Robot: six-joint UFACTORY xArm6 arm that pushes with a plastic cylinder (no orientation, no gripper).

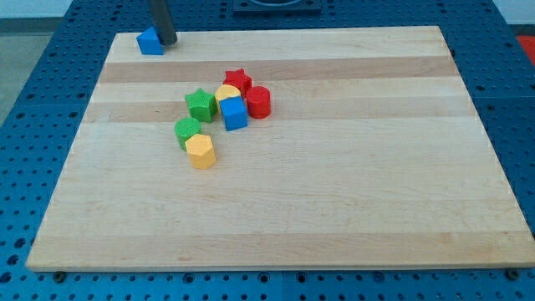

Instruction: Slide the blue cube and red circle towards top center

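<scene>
Starting at the view's top left corner of the board, my tip rests just beside a small blue block, touching or nearly so; it is a bare rod with no pincer, so it holds nothing. Further right, near the middle, sit a green star, a green block and a yellow hexagon. Next come a yellow block, the blue cube, a red star and the red circle, tightly clustered. Coming round below the cube and circle and pushing upward together should work best, though the red star lies in the way
</scene>
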